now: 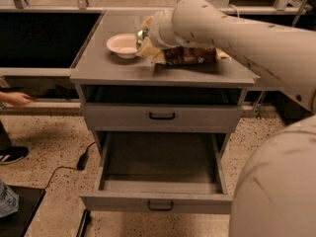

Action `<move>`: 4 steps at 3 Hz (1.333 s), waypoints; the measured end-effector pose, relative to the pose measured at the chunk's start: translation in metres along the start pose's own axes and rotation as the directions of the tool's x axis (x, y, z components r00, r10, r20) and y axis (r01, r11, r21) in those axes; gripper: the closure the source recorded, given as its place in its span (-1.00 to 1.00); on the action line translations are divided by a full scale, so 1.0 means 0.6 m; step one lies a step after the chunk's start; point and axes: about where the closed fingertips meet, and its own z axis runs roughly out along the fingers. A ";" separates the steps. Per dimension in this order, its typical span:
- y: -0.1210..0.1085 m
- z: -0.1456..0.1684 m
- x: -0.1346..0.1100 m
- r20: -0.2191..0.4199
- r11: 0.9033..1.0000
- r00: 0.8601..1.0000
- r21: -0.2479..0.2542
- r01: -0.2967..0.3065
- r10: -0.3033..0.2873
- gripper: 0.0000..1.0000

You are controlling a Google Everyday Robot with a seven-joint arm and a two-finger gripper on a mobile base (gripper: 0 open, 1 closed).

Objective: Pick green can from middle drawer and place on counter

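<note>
Reaching in from the right, the beige arm carries its claw (146,36) over the counter (98,70), just right of a white bowl (122,44). The claw is closed around the green can (141,34), which sits at its tip beside the bowl's rim. Only a sliver of green shows, so I cannot tell the can's long axis or which way its ends point.

The counter is a flat grey top. A brown snack bag (190,55) lies on it under the arm. Below, the upper drawer (162,116) is shut, and the middle drawer (158,201) is pulled far forward, showing its bare dark-grey floor.

The floor (54,137) is speckled, with a black cable (74,164) on it. A person's hand (17,98) shows at the left edge.
</note>
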 end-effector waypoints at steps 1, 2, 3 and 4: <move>0.050 0.050 0.061 0.051 0.991 0.997 -0.123 -0.052 0.058 1.00; 0.046 0.048 0.059 0.052 0.991 0.997 -0.125 -0.053 0.060 1.00; 0.046 0.048 0.059 0.052 0.991 0.997 -0.125 -0.053 0.060 0.80; 0.046 0.048 0.059 0.052 0.991 0.997 -0.125 -0.053 0.060 0.42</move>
